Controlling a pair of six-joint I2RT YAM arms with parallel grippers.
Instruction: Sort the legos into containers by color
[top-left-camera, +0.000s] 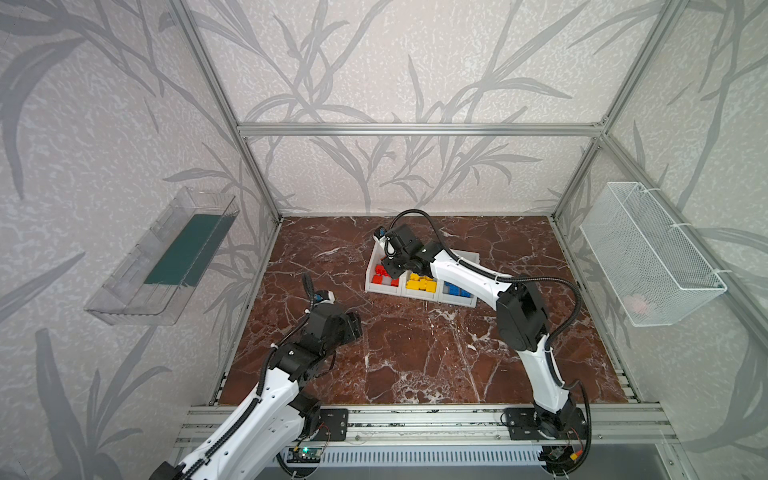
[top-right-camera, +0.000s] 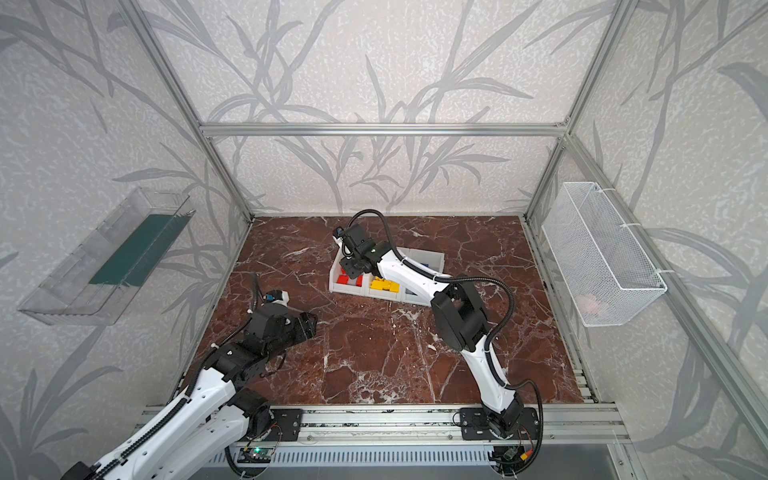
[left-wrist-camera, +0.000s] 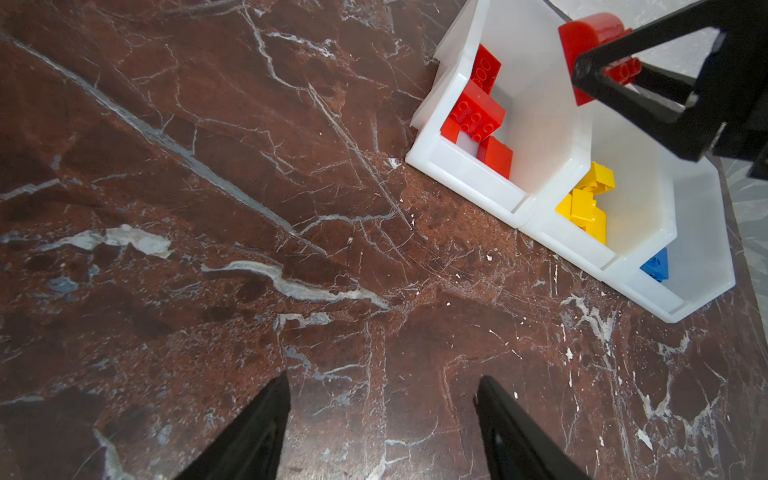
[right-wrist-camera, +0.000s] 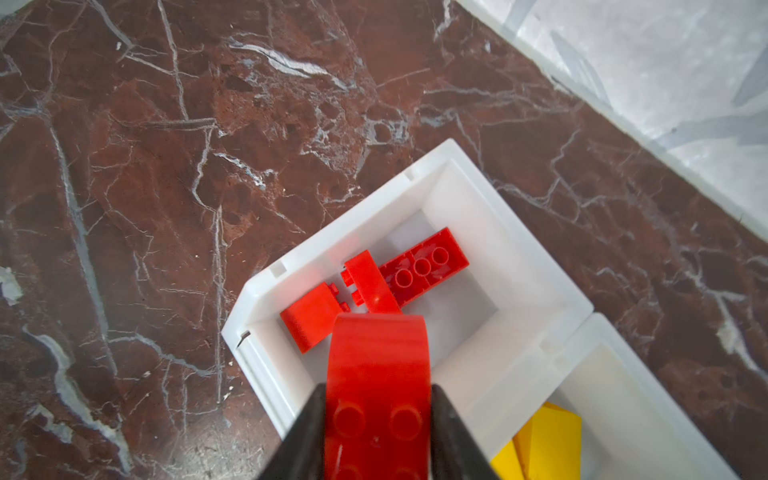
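A reddish-brown marble-patterned tabletop with white veins fills the floor of a cell framed by silver aluminium bars. The walls are pale textured wallpaper printed with grey leafy stems. In both top views a clear plastic tray with a dark green base hangs on the left wall. A white wire mesh basket hangs on the right wall, with something pale pink, too blurred to identify, at its bottom. Along the front edge runs a silver slotted rail. Below it sits a small circuit board with a lit green light.
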